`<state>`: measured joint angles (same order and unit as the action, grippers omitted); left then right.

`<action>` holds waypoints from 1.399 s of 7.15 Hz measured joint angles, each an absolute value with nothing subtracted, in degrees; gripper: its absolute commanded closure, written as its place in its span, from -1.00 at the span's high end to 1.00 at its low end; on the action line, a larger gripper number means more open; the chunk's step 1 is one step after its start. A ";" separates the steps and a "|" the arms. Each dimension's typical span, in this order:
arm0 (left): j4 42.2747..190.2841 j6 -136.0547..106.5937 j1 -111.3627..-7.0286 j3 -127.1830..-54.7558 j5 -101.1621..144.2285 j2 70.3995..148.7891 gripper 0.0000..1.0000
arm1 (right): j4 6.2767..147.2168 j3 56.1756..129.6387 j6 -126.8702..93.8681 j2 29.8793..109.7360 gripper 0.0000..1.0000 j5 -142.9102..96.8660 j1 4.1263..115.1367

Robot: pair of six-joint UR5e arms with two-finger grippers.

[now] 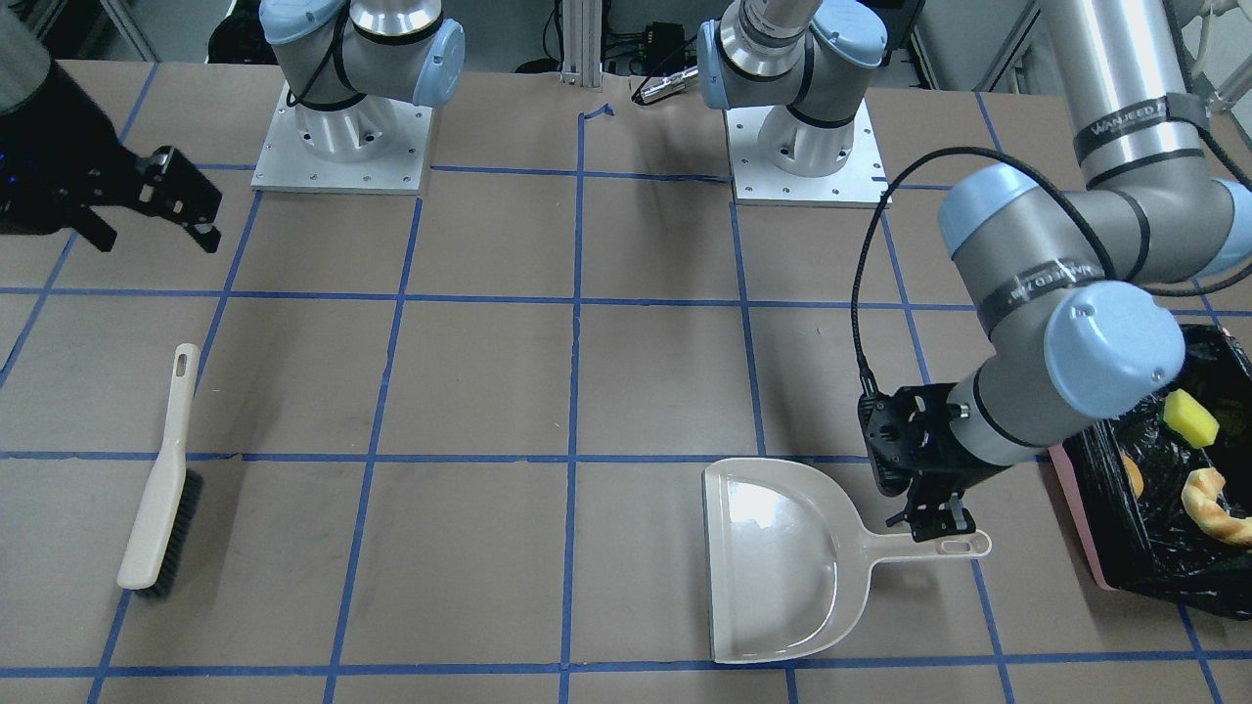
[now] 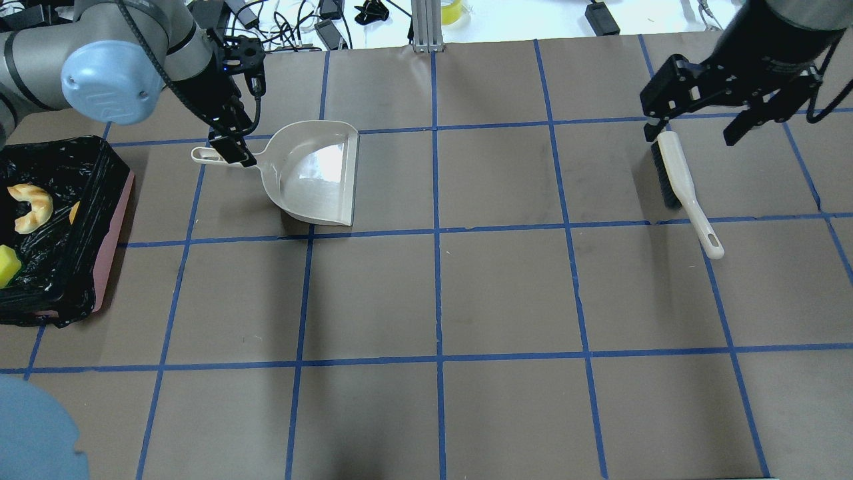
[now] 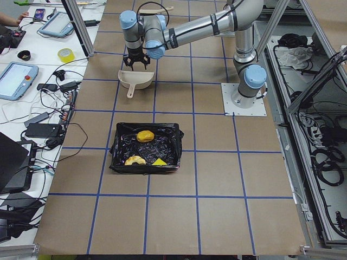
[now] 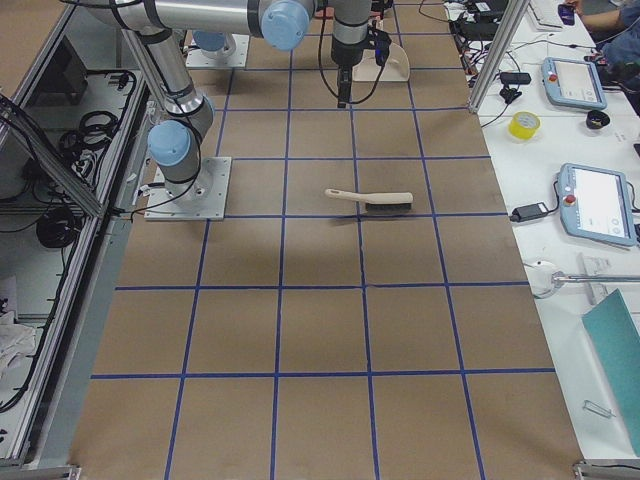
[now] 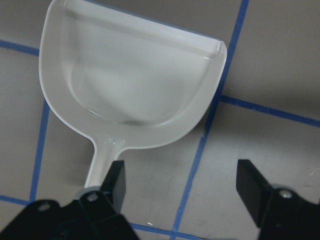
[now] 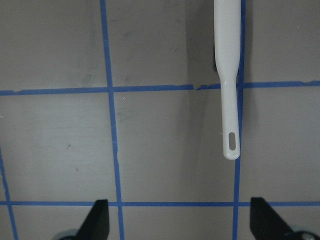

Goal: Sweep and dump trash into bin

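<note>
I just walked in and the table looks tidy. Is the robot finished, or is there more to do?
Done: the potato-like lump, pastry piece and yellow sponge all lie in the bin. In hand: nothing; the left gripper is open over the dustpan handle, the right gripper open near the brush, both tools lying on the table. Left: seemingly nothing, since all three pieces are binned.
</note>
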<state>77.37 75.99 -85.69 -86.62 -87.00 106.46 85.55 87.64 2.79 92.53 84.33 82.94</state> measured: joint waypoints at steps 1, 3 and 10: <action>79.90 65.47 -87.02 -86.83 -86.96 103.28 0.74 | 87.42 87.18 -1.62 92.01 1.00 83.88 86.05; 85.05 47.02 -87.89 -87.34 -87.01 96.99 0.95 | 89.65 87.10 -4.81 91.08 1.00 86.50 90.14; 89.27 9.93 -88.14 -90.17 -87.69 86.11 1.00 | 90.62 87.39 -4.16 91.12 1.00 88.09 90.96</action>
<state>89.27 9.93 -88.14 -90.17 -87.69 86.11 90.62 87.39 -4.16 91.12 88.09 90.96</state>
